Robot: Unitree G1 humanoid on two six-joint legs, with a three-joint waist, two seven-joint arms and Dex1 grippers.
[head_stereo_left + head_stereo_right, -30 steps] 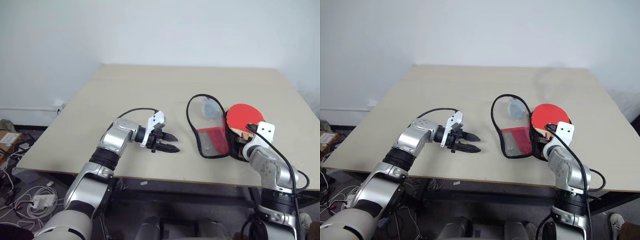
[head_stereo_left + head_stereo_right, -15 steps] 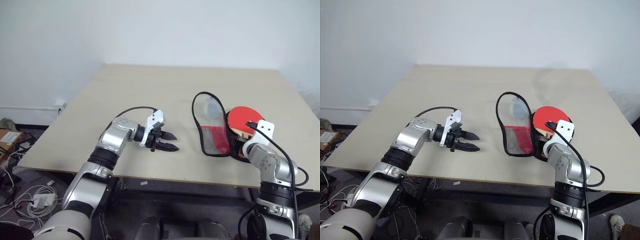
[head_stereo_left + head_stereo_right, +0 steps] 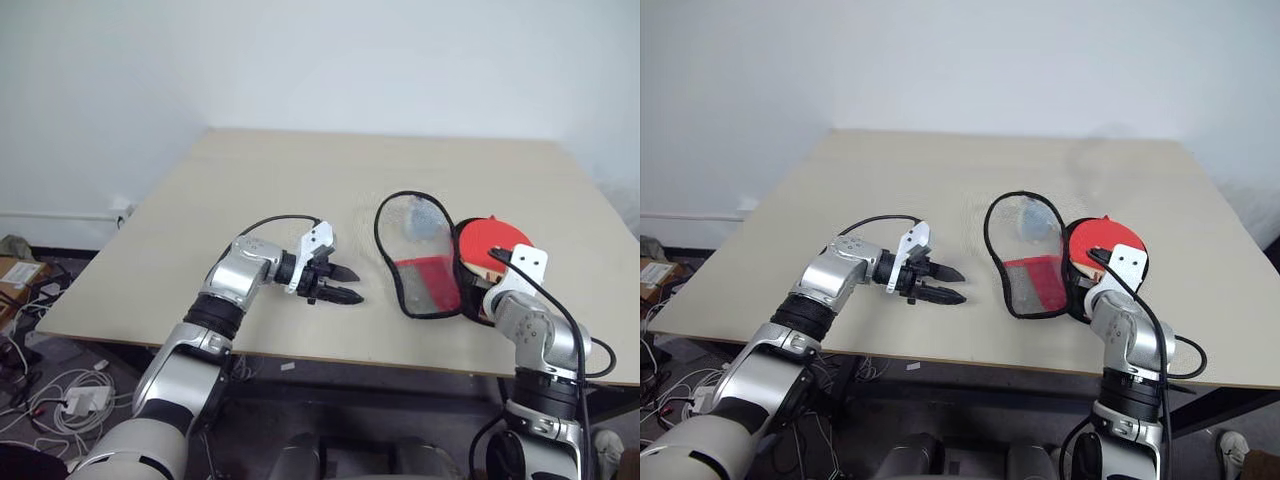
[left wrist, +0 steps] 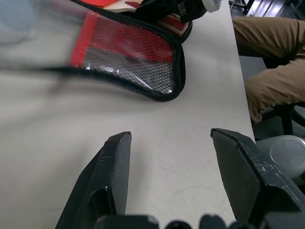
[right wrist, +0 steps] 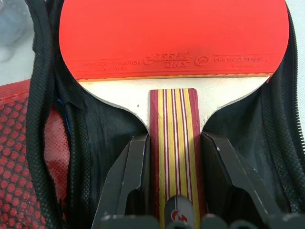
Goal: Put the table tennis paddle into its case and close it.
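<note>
The table tennis paddle lies with its red face up in the dark-lined lower half of the open case, near the table's front right. My right gripper is shut on the paddle's striped wooden handle; the same paddle shows just ahead of my right wrist. The case's flap, edged with black zip and made of mesh with a red panel, stands open to the left of the paddle. My left gripper hovers open and holding nothing just over the table, left of the flap, pointing at it.
The beige table runs wide behind and to the left. Its front edge lies close below both grippers. A person's leg in tan trousers sits beyond the table's front edge, toward the right. Cables and boxes lie on the floor at left.
The case's flap stood narrower half a second ago and now leans open wider to the left. My right wrist tipped slightly downward, still holding the handle. The left arm kept still.
</note>
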